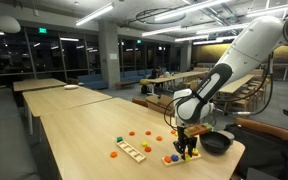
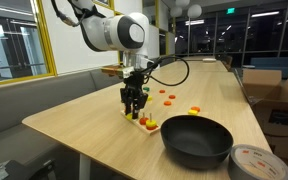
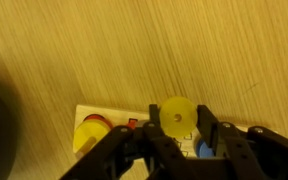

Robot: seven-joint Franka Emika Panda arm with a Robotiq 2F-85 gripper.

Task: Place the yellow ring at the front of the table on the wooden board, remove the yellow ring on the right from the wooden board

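Over the wooden board (image 3: 119, 113), the gripper (image 3: 180, 124) pinches the yellow ring (image 3: 176, 113) between its fingertips.

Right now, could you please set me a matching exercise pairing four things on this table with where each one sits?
Things:
1 yellow ring
2 black bowl
3 wooden board
4 orange rings

Places:
A lying loose, away from the board
B between the fingers of the hand
C directly below the hand
D standing beside the board

Pairs: 1-B, 2-D, 3-C, 4-A
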